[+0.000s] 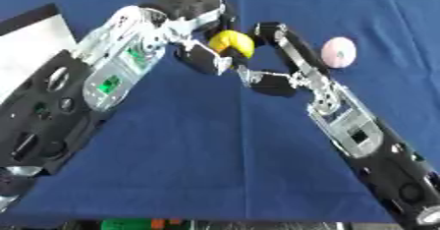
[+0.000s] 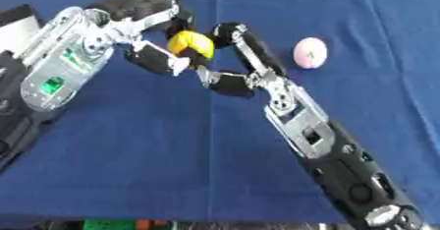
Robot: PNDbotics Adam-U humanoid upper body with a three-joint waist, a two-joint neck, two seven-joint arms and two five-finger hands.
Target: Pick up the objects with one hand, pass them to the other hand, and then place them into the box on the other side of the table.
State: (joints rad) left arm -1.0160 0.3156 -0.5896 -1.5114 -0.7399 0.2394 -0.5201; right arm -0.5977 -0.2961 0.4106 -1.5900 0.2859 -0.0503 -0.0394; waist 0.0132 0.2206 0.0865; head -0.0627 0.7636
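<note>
A yellow rounded object (image 1: 232,43) is held above the blue table, between the two hands at the middle back. My left hand (image 1: 194,7) comes in from the left, with its fingers curled over the object's top and its thumb (image 1: 203,57) under it. From the right, my right hand (image 1: 288,48) reaches in with fingers bent; their tips touch the object's right side and the thumb (image 1: 268,82) is bent up against it from below. A pink round object (image 1: 338,52) lies on the cloth just right of the right hand.
A white box (image 1: 31,43) with a dark rim stands at the left edge, partly behind my left arm. The blue cloth (image 1: 215,155) covers the table. Green and orange things (image 1: 129,223) show below the front edge.
</note>
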